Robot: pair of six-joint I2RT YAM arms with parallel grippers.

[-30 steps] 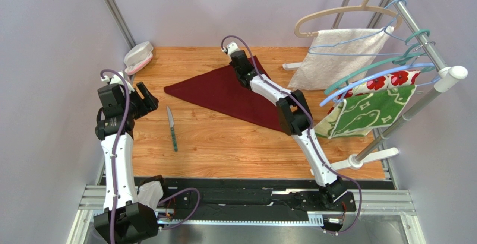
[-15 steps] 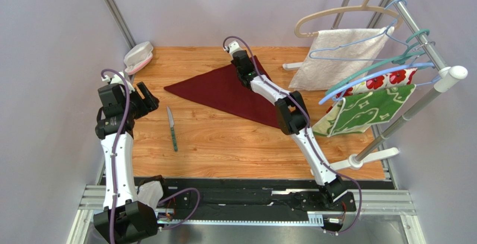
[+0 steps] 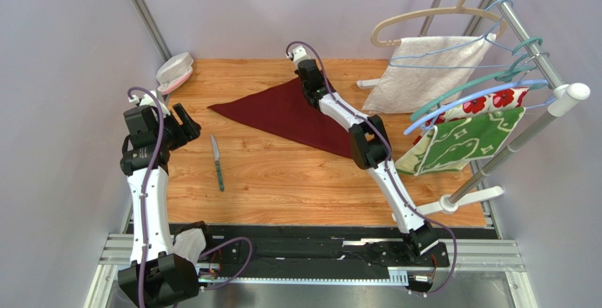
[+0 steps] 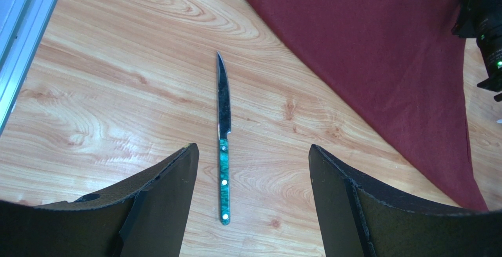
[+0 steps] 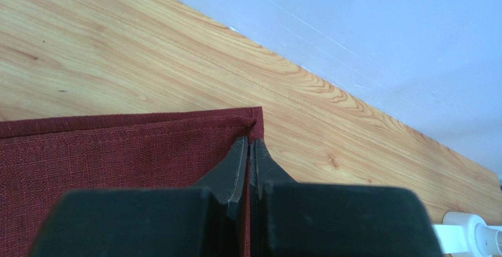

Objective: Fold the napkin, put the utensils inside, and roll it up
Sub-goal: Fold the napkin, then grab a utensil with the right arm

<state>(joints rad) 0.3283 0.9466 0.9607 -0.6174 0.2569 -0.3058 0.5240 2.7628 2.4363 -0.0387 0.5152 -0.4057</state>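
The maroon napkin (image 3: pixel 290 114) lies on the wooden table as a flat triangle, its long edge running from far left to near right. It also shows in the left wrist view (image 4: pixel 383 51) and the right wrist view (image 5: pixel 118 151). My right gripper (image 3: pixel 309 75) is shut on the napkin's far corner (image 5: pixel 254 118) near the back edge. A knife (image 3: pixel 218 161) with a silvery blade and teal-green handle lies left of the napkin, also in the left wrist view (image 4: pixel 223 136). My left gripper (image 3: pixel 185 121) is open and empty, above the table just left of the knife. No other utensil is in view.
A pink and white object (image 3: pixel 174 72) sits at the table's far left corner. At the right stands a rack (image 3: pixel 526 132) with hangers, a white textured towel (image 3: pixel 431 68) and red and green floral cloths (image 3: pixel 466 135). The back wall is close behind my right gripper.
My right gripper has moved a little farther back and right, pulling the napkin's corner with it. The left arm and the knife have not moved.
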